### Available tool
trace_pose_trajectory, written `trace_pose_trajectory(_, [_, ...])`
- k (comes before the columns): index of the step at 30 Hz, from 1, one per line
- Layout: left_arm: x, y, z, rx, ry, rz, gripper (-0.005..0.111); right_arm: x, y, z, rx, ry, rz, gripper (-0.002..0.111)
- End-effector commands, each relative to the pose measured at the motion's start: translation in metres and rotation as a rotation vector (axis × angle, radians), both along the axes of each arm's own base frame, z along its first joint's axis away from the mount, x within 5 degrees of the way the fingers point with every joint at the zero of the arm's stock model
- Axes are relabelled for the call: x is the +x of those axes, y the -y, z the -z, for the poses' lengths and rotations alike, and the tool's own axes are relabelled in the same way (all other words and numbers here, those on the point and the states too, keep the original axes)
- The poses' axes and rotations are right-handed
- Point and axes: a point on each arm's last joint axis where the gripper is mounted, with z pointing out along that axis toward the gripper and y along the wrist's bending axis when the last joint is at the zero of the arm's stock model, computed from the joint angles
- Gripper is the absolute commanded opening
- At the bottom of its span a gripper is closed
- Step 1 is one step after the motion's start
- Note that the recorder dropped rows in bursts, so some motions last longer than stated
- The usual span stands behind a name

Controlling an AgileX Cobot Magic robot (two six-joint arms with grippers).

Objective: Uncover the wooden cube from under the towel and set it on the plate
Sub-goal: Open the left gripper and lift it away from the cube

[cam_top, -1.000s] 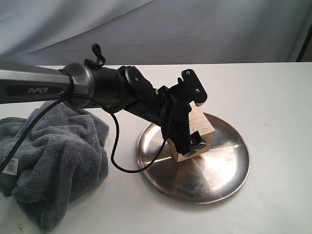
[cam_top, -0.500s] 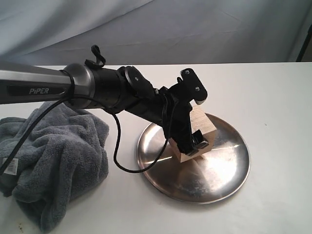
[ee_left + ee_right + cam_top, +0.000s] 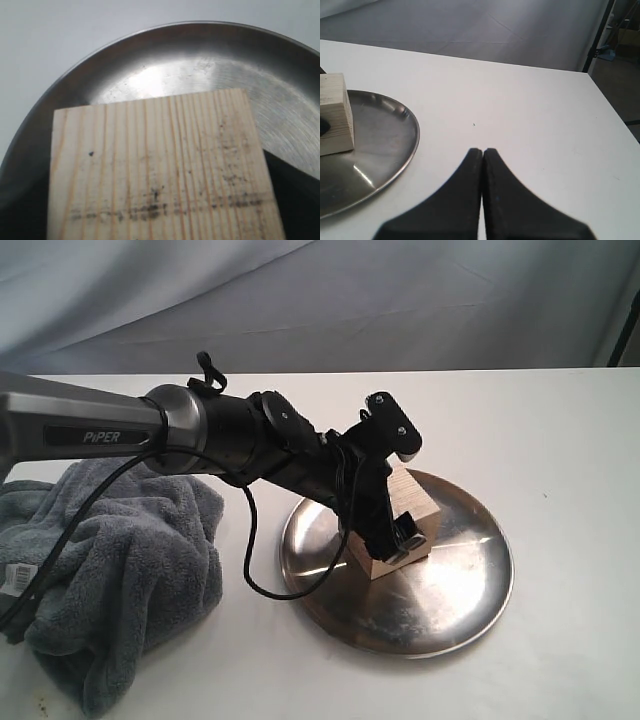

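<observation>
Our left end effector [image 3: 400, 520] grasps the wooden cube [image 3: 415, 498], which sits on the silver plate [image 3: 450, 590]. The grey towel [image 3: 130, 560] lies heaped just beside the plate on the white surface [image 3: 560, 440]; our right end effector [image 3: 482, 152] is clenched.

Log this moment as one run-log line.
left claw: shut on wooden cube | cube: on plate | towel: heaped aside | right claw: shut, empty

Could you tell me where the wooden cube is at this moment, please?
In the exterior view the wooden cube is on the middle part of the plate, right of the towel, between the jaws of the left gripper.
</observation>
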Motion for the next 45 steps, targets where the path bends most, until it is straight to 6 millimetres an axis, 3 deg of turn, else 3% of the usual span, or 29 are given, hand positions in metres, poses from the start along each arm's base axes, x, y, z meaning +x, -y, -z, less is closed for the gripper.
trace_pose_trajectory(1, [0.003, 0.002, -0.009, -0.030, 0.013, -0.022, 0.025, 0.000, 0.001, 0.000, -0.006, 0.005, 0.009, 0.000])
trace_pose_trajectory(6, [0.003, 0.003, -0.011, -0.063, -0.022, -0.063, 0.081, 0.000, 0.001, 0.000, -0.006, 0.005, 0.009, 0.000])
trace_pose_trajectory(8, [0.003, 0.003, -0.010, -0.068, -0.041, -0.087, 0.089, 0.000, 0.001, 0.000, -0.006, 0.005, 0.009, 0.000])
trace_pose_trajectory(16, [0.002, 0.002, -0.011, -0.046, -0.022, -0.065, 0.090, 0.000, 0.001, 0.000, -0.006, 0.005, 0.009, 0.000])
trace_pose_trajectory(20, [0.002, 0.000, -0.024, -0.046, 0.007, -0.053, 0.090, 0.000, 0.001, 0.000, -0.006, 0.005, 0.009, 0.000])
trace_pose_trajectory(31, [-0.014, -0.012, -0.126, -0.188, 0.149, -0.049, 0.090, 0.000, 0.001, 0.000, -0.006, 0.005, 0.009, 0.000])
trace_pose_trajectory(36, [-0.024, -0.029, -0.172, -0.198, 0.231, -0.106, 0.089, 0.000, 0.001, 0.000, -0.006, 0.005, 0.009, 0.000])
trace_pose_trajectory(40, [-0.022, -0.056, -0.203, -0.224, 0.270, -0.211, 0.083, 0.000, 0.001, 0.000, -0.006, 0.005, 0.009, 0.000])
trace_pose_trajectory(45, [-0.008, -0.100, -0.222, -0.248, 0.231, -0.339, 0.080, 0.000, 0.001, 0.000, -0.006, 0.005, 0.009, 0.000])
